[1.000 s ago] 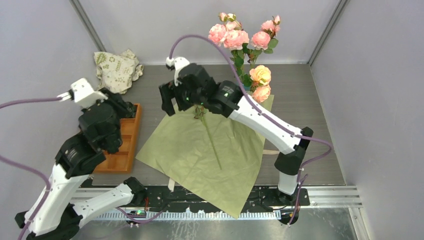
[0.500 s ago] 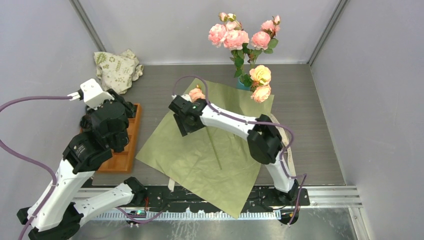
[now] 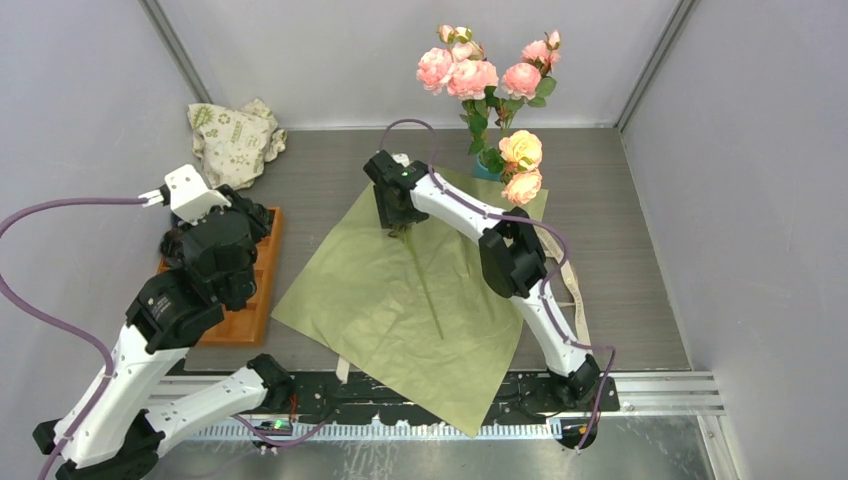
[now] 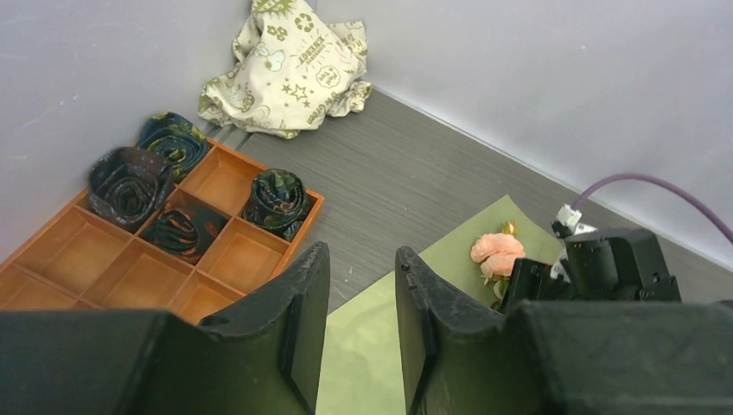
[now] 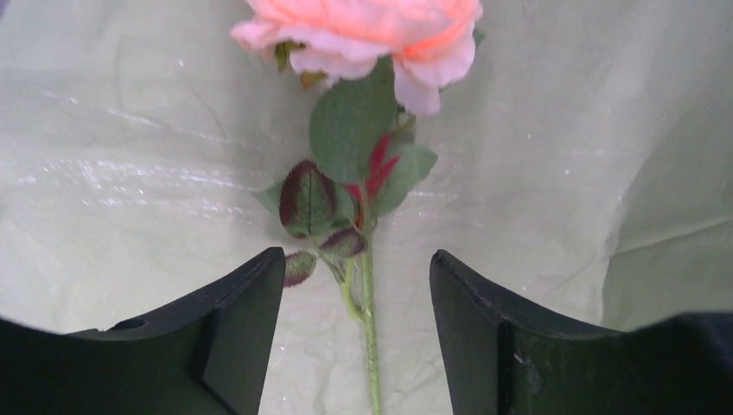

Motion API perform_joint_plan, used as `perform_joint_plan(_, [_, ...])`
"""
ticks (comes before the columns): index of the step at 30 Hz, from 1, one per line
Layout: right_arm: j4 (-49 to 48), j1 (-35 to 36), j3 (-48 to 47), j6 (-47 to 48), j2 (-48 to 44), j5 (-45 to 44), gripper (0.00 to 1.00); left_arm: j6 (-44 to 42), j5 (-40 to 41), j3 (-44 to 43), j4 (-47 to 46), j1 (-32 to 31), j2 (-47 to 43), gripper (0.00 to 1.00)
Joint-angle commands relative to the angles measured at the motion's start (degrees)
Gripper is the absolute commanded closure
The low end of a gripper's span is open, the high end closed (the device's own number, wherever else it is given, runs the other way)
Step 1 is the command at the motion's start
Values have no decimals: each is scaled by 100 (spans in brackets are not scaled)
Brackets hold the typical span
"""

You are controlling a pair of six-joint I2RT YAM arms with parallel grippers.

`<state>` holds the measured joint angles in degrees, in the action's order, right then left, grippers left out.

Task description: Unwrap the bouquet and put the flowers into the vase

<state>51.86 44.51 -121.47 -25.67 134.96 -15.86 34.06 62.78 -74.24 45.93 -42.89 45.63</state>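
Note:
The bouquet's olive-green sheet [image 3: 400,300] lies spread flat on the table. On it lies one loose flower, its thin green stem [image 3: 428,295] running toward me. Its peach bloom [image 5: 363,30] and dark leaves [image 5: 346,173] show in the right wrist view. My right gripper [image 5: 357,259] hangs low over the upper stem [image 5: 369,346], open, one finger on each side and neither touching it. The teal vase [image 3: 484,167] stands at the sheet's far corner with several pink and peach flowers [image 3: 470,75] in it. My left gripper [image 4: 363,285] is open and holds nothing.
An orange compartmented tray [image 3: 255,300] with dark green rosettes [image 4: 277,199] sits under my left arm [image 3: 215,255]. A white leaf-printed cloth bag [image 3: 235,140] lies at the back left. A beige ribbon strip [image 3: 572,285] lies right of the sheet. Grey walls enclose the table.
My right arm has stretched out and lowered, bringing its gripper over the loose flower's upper stem; the bloom is now hidden under it from above. The left arm shifted only slightly.

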Motion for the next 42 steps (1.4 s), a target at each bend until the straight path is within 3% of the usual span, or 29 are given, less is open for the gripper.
perform_joint_plan(1, [39,-68,-506,46,152,96,32,50,-138,56,-295,-8,86,66])
perform_joint_plan(9, [-3,-184,-652,10,484,338,33,25,-175,82,-296,-8,154,66])
perform_joint_plan(14, [-35,-226,-684,11,607,468,57,24,-188,128,-255,-11,95,66])
perform_joint_plan(23, [-162,-234,-531,-49,471,558,78,39,-205,164,-199,-10,8,69])
perform_joint_plan(28, [-243,-235,-370,-98,93,523,98,57,-222,194,-176,-8,6,69])
perform_joint_plan(42, [-95,161,-869,227,-1825,548,99,167,-278,210,-84,-8,-96,70])
